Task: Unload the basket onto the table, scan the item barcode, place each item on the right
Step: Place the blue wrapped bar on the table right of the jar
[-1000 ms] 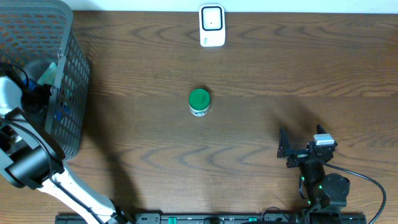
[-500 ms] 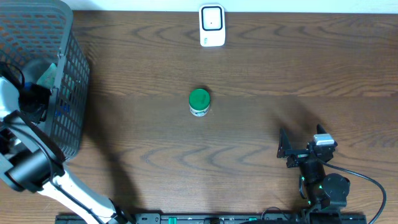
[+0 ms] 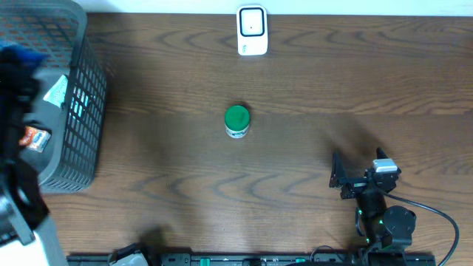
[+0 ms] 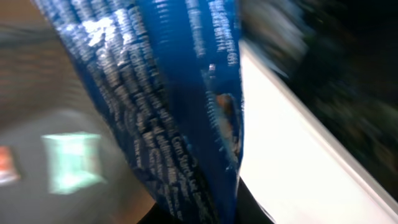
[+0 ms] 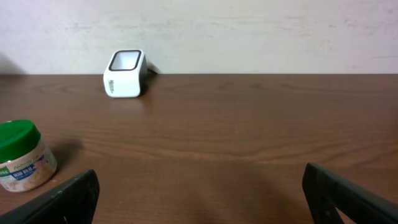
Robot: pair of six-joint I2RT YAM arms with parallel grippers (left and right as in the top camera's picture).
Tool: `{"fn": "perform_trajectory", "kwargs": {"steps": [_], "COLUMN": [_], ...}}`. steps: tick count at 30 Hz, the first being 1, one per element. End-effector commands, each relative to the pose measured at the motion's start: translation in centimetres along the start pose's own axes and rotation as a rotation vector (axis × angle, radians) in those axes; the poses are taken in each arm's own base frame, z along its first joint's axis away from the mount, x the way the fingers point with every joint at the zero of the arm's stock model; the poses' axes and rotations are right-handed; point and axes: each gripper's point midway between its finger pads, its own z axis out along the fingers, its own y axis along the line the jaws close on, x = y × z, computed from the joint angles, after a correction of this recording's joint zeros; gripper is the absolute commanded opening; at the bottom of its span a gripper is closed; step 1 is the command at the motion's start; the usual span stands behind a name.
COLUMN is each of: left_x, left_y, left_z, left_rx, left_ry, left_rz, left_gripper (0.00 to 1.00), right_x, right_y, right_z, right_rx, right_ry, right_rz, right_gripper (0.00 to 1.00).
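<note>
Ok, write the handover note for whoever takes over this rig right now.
Left hand: shut on the blue packet, up over the basket; both views of it are blurred.
Right hand: open, empty, low at the near right of the table.
Scanner: middle of the far edge. A green-lidded jar stands mid-table, apart from both hands.
Done: packet gripped.
Left: carry it to the scanner and present the barcode; I cannot tell which face bears it.

The blue packet [image 4: 177, 93] fills the blurred left wrist view, its print unreadable, while the left arm [image 3: 13, 103] smears off the overhead's left edge.
</note>
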Motion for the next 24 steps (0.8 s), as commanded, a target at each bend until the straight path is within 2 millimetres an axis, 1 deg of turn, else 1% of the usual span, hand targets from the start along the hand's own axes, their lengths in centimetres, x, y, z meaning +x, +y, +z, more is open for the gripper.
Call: {"fn": "perform_trajectory", "kwargs": {"steps": [1,2,4,5,6,7,8,9,10,12,14,15,16,18,21,23,24], "left_x": [8.0,11.2,16.7,21.3,24.7,27.7,30.5,35.3,38.3,43.7,48.2,49.6,51.8,55.2,58.1,59.6,59.8], "left_y": [-6.6,-8.8,-12.2,-14.5,-15.8,-16.6,-17.2,-17.6,-17.6,-16.8,-15.4,-14.8,-13.7,-11.6,-9.6,-8.6,-8.6], "left_z": [2.3,2.5,2.7,2.6,2.5,2.4,2.2,2.2,2.2,2.5,2.8,3.0,3.3,3.8,4.3,4.5,4.5], "left_rx": [0.19,0.251,0.337,0.401,0.438,0.46,0.472,0.479,0.471,0.443,0.418,0.406,0.382,0.332,0.284,0.267,0.277], "left_ry": [0.261,0.351,0.493,0.595,0.668,0.728,0.785,0.877,0.935,1.034,1.112,1.137,1.179,1.244,1.297,1.327,1.331], "left_rz": [0.078,0.116,0.201,0.295,0.358,0.403,0.441,0.506,0.538,0.603,0.678,0.701,0.733,0.774,0.803,0.813,0.82], "left_gripper": [0.07,0.08,0.07,0.08,0.08,0.08,0.07,0.08,0.08,0.08,0.08,0.08,0.08,0.08,0.08,0.08,0.31], "right_x": [0.1,0.1,0.1,0.1,0.1,0.1,0.1,0.1,0.1,0.1,0.1,0.1,0.1,0.1,0.1,0.1,0.1], "right_y": [0.2,0.2,0.2,0.2,0.2,0.2,0.2,0.2,0.2,0.2,0.2,0.2,0.2,0.2,0.2,0.2,0.2], "right_z": [0.0,0.0,0.0,0.0,0.0,0.0,0.0,0.0,0.0,0.0,0.0,0.0,0.0,0.0,0.0,0.0,0.0], "right_rx": [-0.006,-0.006,-0.006,-0.006,-0.006,-0.006,-0.006,-0.006,-0.006,-0.006,-0.006,-0.006,-0.006,-0.006,-0.006,-0.006,-0.006], "right_ry": [0.001,0.001,0.001,0.001,0.001,0.001,0.001,0.001,0.001,0.001,0.001,0.001,0.001,0.001,0.001,0.001,0.001], "right_rz": [-0.012,-0.012,-0.012,-0.012,-0.012,-0.013,-0.012,-0.012,-0.012,-0.012,-0.013,-0.013,-0.012,-0.012,-0.013,-0.013,-0.012], "right_gripper": [0.99,0.99,0.99,0.99,0.99,0.99,0.99,0.99,0.99,0.99,0.99,0.99,0.99,0.99,0.99,0.99,0.99]}}
